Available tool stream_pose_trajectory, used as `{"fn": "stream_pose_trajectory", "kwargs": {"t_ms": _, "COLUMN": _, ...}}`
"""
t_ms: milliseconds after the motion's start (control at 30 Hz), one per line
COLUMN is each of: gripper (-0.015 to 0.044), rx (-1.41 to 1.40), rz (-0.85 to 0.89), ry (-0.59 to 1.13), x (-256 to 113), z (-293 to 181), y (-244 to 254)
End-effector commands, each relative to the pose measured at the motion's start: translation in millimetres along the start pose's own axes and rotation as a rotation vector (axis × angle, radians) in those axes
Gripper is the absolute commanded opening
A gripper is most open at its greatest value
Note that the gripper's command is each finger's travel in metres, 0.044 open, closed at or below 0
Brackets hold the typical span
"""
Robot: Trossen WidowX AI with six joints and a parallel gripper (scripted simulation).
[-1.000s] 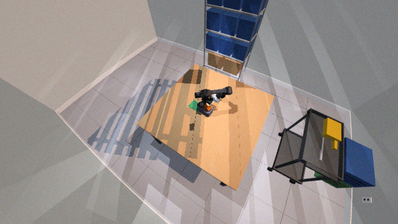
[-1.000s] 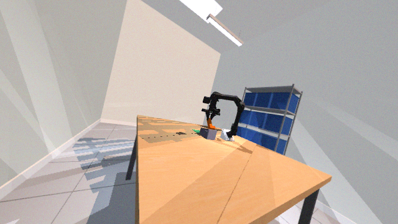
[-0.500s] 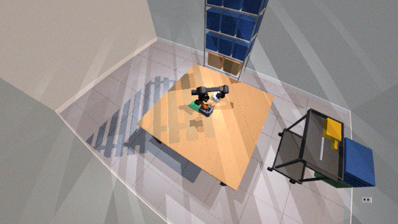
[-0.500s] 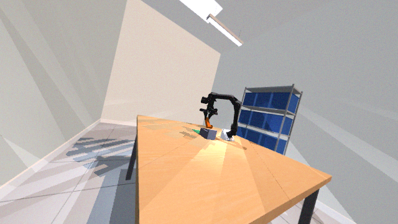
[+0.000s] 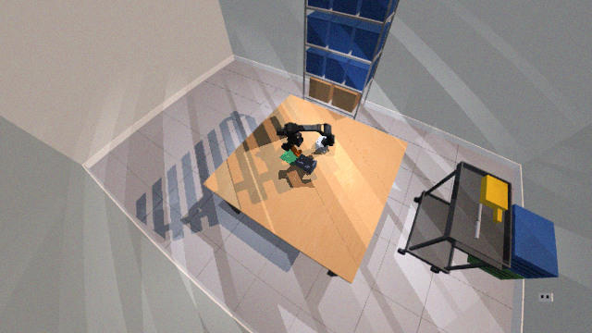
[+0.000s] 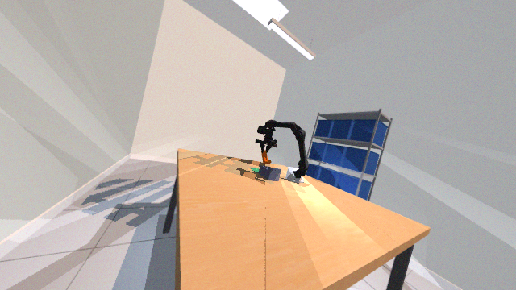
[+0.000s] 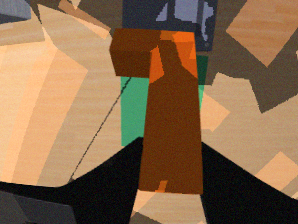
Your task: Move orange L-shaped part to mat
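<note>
The orange L-shaped part (image 5: 297, 151) (image 6: 265, 157) (image 7: 172, 115) is out of the tray, in the air. My gripper (image 6: 264, 150) (image 7: 169, 146) is shut on its straight end. In the exterior view the part hangs steeply, with its L-shaped end lowest. The green mat (image 5: 287, 157) (image 6: 254, 169) (image 7: 133, 110) lies flat beside the grey tray (image 5: 305, 164) (image 6: 269, 173) (image 7: 140, 17). In the wrist view the part covers much of the mat, and the tray shows behind its L-shaped end. The exact height of the part over the table is hard to tell.
The arm's pale base (image 5: 321, 145) (image 6: 293, 174) stands on the wooden table (image 5: 324, 217) (image 6: 226, 225), near the tray. A shelf rack with blue bins (image 5: 341, 34) (image 6: 348, 156) stands behind the table. A cart (image 5: 467, 203) stands on the floor to the right in the top view.
</note>
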State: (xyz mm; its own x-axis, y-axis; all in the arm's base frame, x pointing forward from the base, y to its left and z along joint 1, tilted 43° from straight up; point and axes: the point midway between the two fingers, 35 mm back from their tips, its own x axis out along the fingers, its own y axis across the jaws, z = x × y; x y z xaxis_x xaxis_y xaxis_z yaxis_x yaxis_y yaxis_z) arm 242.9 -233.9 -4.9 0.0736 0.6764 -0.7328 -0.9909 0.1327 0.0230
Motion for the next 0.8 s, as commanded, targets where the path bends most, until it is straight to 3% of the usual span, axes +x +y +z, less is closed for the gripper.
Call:
{"fn": "stream_pose_trajectory", "kwargs": {"t_ms": 0, "gripper": 0.0000, "rx": -0.008, "rz": -0.002, "ry": 0.011, "x": -3, "z": -17, "y": 1}}
{"fn": "stream_pose_trajectory", "kwargs": {"t_ms": 233, "gripper": 0.0000, "rx": -0.008, "rz": -0.002, "ry": 0.013, "x": -4, "z": -43, "y": 3}}
{"fn": "stream_pose_trajectory", "kwargs": {"t_ms": 767, "gripper": 0.0000, "rx": -0.008, "rz": -0.002, "ry": 0.013, "x": 16, "z": -44, "y": 2}}
